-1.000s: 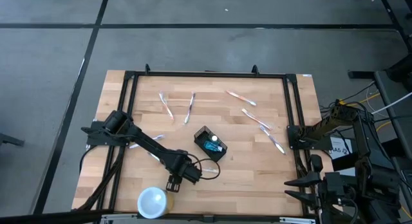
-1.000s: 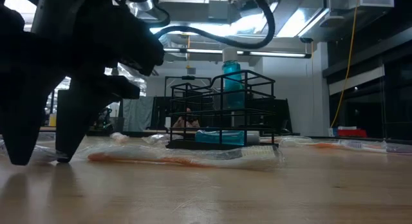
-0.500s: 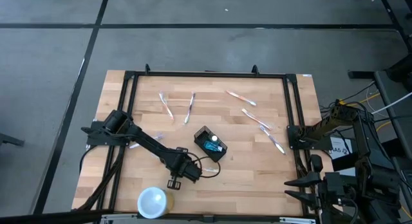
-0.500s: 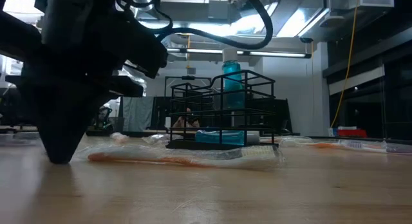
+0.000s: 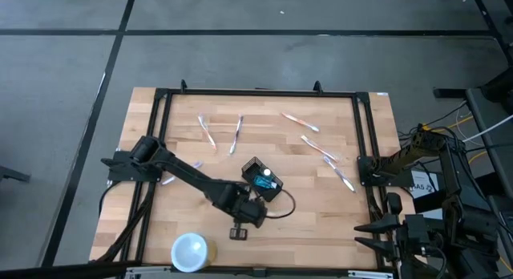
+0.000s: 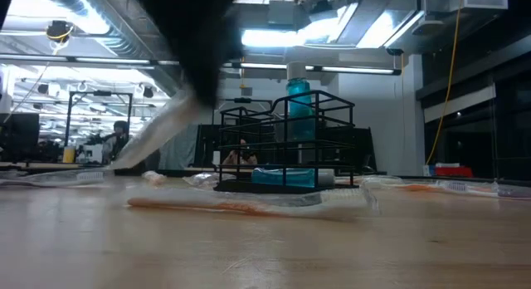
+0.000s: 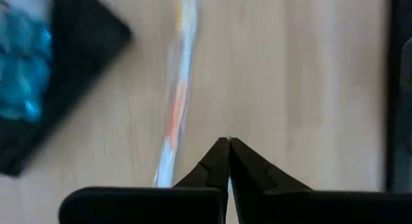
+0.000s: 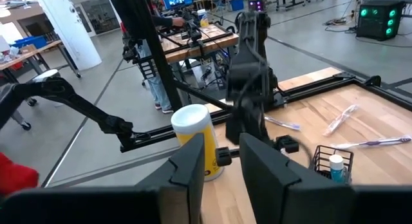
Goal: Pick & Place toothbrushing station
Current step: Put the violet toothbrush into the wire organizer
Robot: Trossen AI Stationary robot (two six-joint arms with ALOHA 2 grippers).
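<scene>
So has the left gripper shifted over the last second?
Yes. In the high view the left gripper has swung rightward, away from the white-lidded yellow canister, to just below the caddy, fingers shut.

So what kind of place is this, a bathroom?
Probably a robot lab or workshop, not a bathroom. A dark robot arm works over a wooden table in a black frame, other workbenches stand behind, and the ceiling has strip lights and pipes.

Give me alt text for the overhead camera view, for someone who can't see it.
From above, the left gripper, shut, hovers over a wooden table just beside the black caddy holding a blue tube. Wrapped toothbrushes lie scattered, a white-lidded yellow canister sits at the near edge.
</scene>
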